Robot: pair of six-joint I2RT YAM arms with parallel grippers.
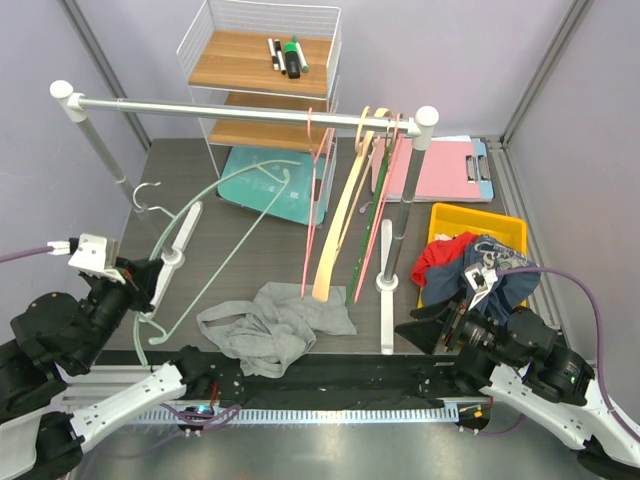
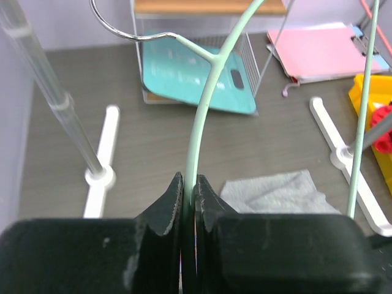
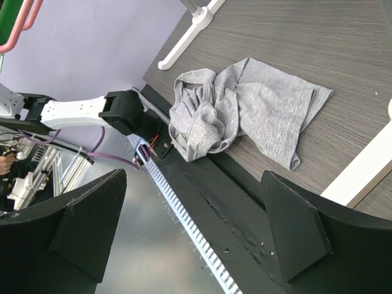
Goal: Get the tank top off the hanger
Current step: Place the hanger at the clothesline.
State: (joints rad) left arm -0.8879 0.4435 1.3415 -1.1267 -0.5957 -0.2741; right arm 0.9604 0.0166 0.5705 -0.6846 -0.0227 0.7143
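Down at eight o'clock on the overhead view, the left gripper (image 2: 188,184) has its jaws pressed together on the thin arm of the mint-green hanger (image 2: 205,104), whose metal hook points toward ten. Over at four o'clock, the right gripper (image 3: 193,184) hangs with jaws spread wide, holding nothing. Between them at six o'clock, the grey tank top (image 1: 270,325) lies crumpled on the dark table (image 1: 190,170), right at the near edge and off the hanger. Beyond it, several coloured hangers (image 1: 340,220) dangle from the clothes rail (image 1: 240,108). At three o'clock sits a yellow bin (image 1: 455,215) of clothes, and at twelve a wire shelf (image 1: 260,60).
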